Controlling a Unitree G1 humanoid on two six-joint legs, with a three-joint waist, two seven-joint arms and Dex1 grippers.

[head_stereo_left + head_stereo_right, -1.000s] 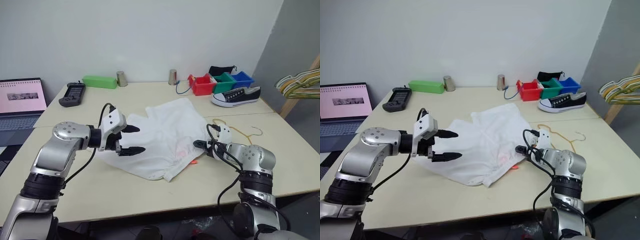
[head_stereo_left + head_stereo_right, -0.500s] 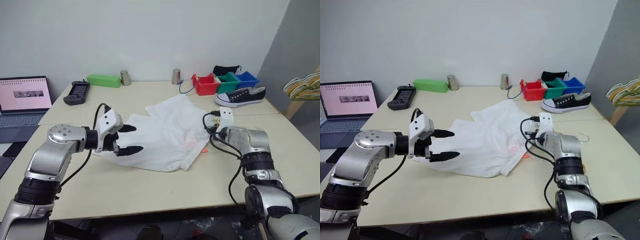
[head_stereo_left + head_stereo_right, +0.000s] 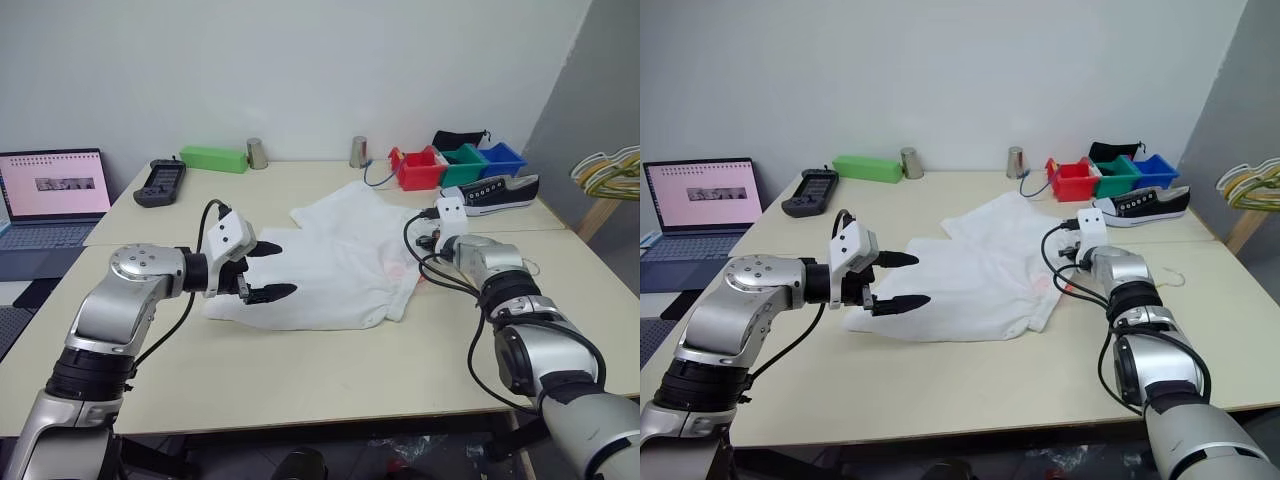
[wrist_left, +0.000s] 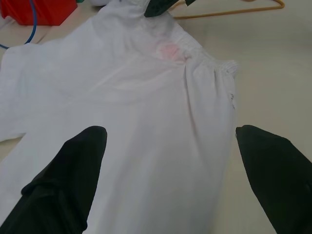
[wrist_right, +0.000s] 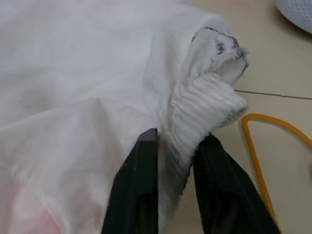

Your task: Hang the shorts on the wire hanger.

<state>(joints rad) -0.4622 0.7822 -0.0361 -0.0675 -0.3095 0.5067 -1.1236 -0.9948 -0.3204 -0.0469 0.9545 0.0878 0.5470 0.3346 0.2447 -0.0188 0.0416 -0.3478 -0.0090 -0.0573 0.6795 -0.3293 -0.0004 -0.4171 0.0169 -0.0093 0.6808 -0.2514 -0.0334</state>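
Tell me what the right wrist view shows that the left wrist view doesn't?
Right wrist view: the right pincer pinching the gathered waistband of the shorts, with a yellow loop of the wire hanger beside it. Left wrist view: the left pincer wide open above the shorts, the pink mark, and a red bin. Both show the white shorts, the hanger and the table.

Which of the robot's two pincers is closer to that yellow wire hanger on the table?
The right. The right pincer pinches the shorts' gathered waistband with the wire hanger lying just beside it. The left pincer hangs open over the shorts' far side, the whole garment between it and the hanger.
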